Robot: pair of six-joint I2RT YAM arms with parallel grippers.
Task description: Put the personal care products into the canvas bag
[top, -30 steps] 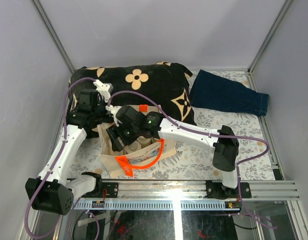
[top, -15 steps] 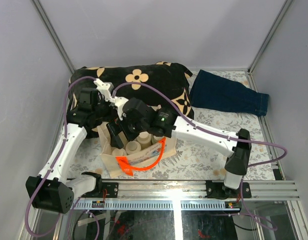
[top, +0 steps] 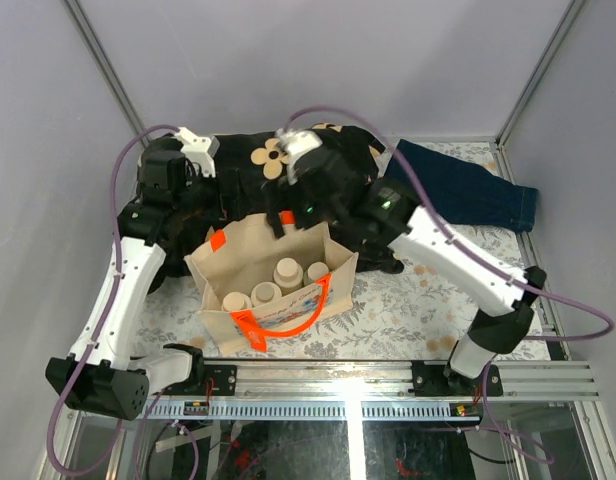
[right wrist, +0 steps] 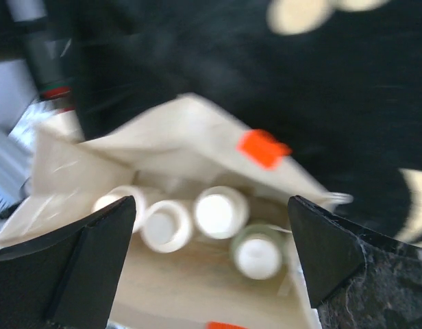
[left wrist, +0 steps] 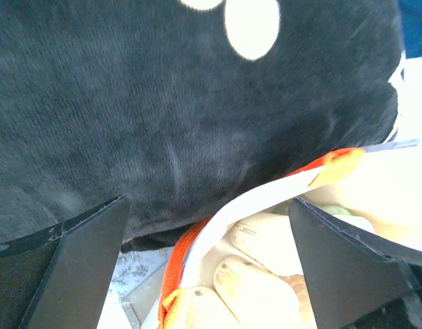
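Canvas, soft and unbraced, is the weak point here. The boxy beige canvas bag (top: pixel 250 248) with bright orange strap handles (top: pixel 246 326) stands on the floral-patterned surface (top: pixel 408 310), its back wall right against the black cushion with tan flowers (top: pixel 238 172). Four small beige cylindrical bottles (top: pixel 288 272) with round cream caps stand upright inside it, close together. None shows outside the bag, so the packing looks done to me.

The left tool (left wrist: pixel 207 202) is released, jaws wide with nothing between them, and hangs over the cushion at the bag's back rim. The right tool (right wrist: pixel 211 199) is likewise spread and empty, looking down into the bag's mouth from the cushion side.

The likeliest trouble is a snag. A low pull-away could let a finger hook the limp rim or an orange handle and drag the bag over, spilling the bottles. The right forearm passes close to the bag's far corner, and a sweep there could push the wall inward and topple the loose bottles. The purple cables (top: pixel 123 175) loop freely and might catch as well. Lifting clear before swinging back seems safest.
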